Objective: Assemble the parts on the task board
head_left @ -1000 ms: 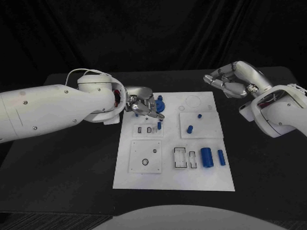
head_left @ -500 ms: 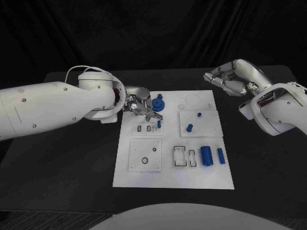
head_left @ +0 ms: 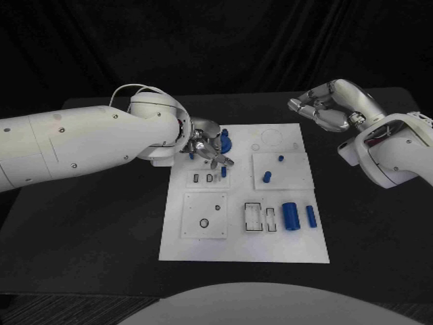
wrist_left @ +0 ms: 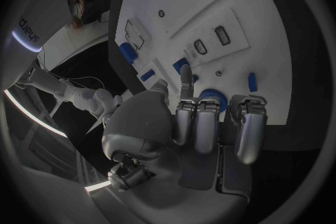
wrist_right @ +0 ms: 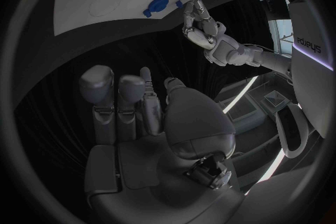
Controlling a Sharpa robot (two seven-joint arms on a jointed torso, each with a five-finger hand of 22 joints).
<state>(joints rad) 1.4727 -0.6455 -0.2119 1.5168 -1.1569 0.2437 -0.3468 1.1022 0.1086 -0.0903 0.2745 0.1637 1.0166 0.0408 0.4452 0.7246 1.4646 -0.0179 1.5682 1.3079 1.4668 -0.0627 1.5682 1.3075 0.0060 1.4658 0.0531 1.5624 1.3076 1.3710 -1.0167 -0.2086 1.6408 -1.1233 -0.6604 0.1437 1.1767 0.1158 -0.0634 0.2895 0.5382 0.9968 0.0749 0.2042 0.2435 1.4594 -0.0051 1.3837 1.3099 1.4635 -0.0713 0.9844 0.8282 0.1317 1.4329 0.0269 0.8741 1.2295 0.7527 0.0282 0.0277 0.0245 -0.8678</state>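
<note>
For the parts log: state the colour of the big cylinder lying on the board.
Blue; the big cylinder shows best in the head view.

One white task board [head_left: 244, 250], four raised white square plates on it, six blue parts in the head view, two of them cylinders lying side by side, two white arms, two silver hands
</note>
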